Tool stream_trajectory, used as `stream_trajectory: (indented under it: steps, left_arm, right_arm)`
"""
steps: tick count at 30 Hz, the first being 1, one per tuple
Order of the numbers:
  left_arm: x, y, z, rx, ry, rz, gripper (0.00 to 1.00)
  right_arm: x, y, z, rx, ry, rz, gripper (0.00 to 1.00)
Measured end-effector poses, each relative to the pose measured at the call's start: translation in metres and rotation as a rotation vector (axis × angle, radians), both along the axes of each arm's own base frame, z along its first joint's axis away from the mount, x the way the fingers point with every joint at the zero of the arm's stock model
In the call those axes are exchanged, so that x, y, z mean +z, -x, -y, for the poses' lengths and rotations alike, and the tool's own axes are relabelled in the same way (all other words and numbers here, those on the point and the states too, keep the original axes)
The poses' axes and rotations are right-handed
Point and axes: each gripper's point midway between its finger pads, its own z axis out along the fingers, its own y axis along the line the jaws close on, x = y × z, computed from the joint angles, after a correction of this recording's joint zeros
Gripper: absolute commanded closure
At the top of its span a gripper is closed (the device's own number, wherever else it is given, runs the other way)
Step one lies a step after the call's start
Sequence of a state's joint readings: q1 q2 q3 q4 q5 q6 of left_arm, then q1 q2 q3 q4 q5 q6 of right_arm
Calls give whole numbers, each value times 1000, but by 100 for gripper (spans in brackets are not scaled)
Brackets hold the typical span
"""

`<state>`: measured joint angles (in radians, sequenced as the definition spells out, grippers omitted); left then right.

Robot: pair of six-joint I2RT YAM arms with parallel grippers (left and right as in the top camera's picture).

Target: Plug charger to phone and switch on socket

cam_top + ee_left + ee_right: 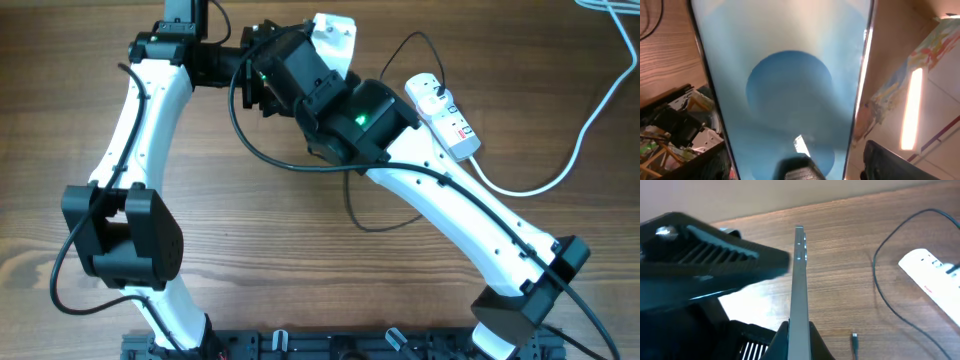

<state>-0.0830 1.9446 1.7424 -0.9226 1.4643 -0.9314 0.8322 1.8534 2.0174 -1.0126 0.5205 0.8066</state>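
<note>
Currently, right claw [797, 332]: clamped on phone [799, 280], held edge-up over desk [850, 255].
Left claw [262, 78]: at phone's screen side; grip unclear.
Charger [854, 339]: tip lying on desk, apart from phone.

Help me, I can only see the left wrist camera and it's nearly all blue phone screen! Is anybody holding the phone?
Observer: Yes. In the right wrist view the phone stands edge-on, pinched between the right gripper's fingers.
Operator: Where's the plug bit that goes in it?
Observer: The charger's connector tip lies loose on the table, not in the phone.
Operator: And the socket?
Observer: The overhead view shows the socket lying flat on the table on the right arm's side, with neither gripper touching it.
</note>
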Motion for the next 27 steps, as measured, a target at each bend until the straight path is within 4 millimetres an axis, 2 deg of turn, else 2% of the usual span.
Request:
stream_trajectory:
  steps: [1, 3, 6, 7, 10, 12, 15, 18, 20, 27]
  left_arm:
    - [1, -2, 0, 1, 1, 10, 14]
    - [3, -7, 1, 6, 1, 40, 18]
    - [4, -9, 1, 12, 1, 1, 22]
    - [4, -9, 1, 12, 2, -5, 29]
    - [4, -9, 0, 17, 1, -42, 40]
    - [5, -9, -1, 21, 3, -60, 44]
    - [5, -9, -1, 20, 4, -72, 45]
    - [5, -9, -1, 19, 6, -76, 54]
    - [5, -9, -1, 19, 6, -78, 55]
    - [11, -5, -1, -2, 38, -82, 58]
  right_arm:
    - [1, -2, 3, -48, -27, 8, 96]
    - [3, -6, 10, -180, -140, 12, 89]
    - [3, -12, 19, -384, -363, -5, 90]
    - [1, -10, 15, -428, -452, -41, 94]
    - [-2, -7, 5, -483, -589, -104, 96]
    - [1, -9, 2, -498, -642, -112, 96]
    - [7, -7, -3, -493, -692, -126, 96]
    - [22, 2, -3, -470, -736, -135, 96]
    - [37, 11, -1, -448, -771, -144, 95]
    - [35, 17, 1, -479, -798, -179, 96]
